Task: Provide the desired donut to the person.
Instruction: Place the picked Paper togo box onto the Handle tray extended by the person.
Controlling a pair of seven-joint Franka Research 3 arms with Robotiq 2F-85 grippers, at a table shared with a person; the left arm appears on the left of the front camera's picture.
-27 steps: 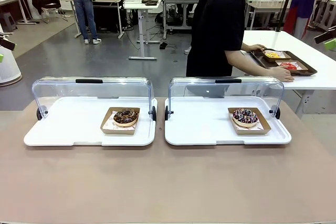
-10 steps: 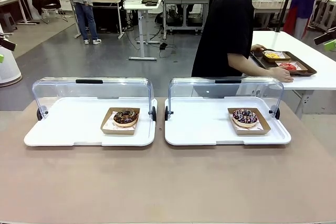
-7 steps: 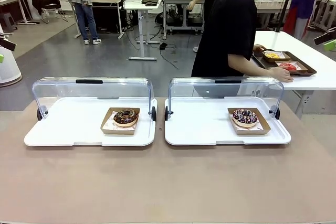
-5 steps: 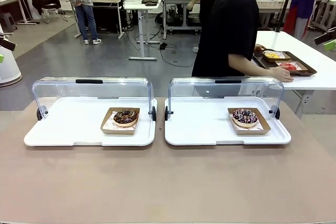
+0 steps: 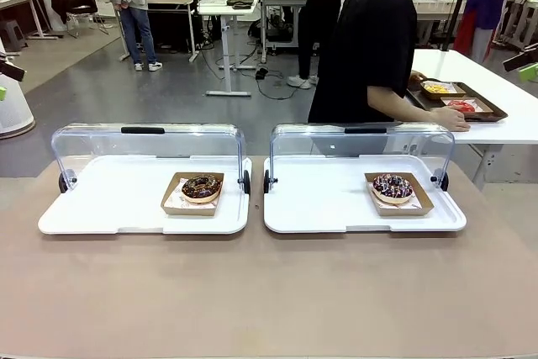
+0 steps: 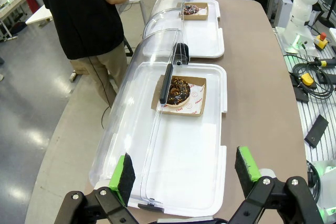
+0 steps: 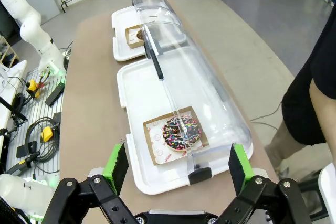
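Since the earlier frames only the person [image 5: 370, 48] has shifted, leaning further toward the side table [image 5: 513, 115], hand still on the dark tray [image 5: 496, 113]; the donuts lie where they were. The left gripper [image 6: 184, 174] hangs with its green pads wide apart, holding nothing, above the near end of a smooth white tray [image 6: 181, 182]. The right gripper [image 7: 178, 166] is likewise spread and empty. Beyond the fingers, a glossy chocolate donut [image 5: 201, 187] sits in a brown card boat on the left tray, a sprinkled donut [image 5: 392, 186] on the right tray [image 5: 336, 208]. Curved clear lids [image 5: 147, 145] stand rolled back, between donuts and person.
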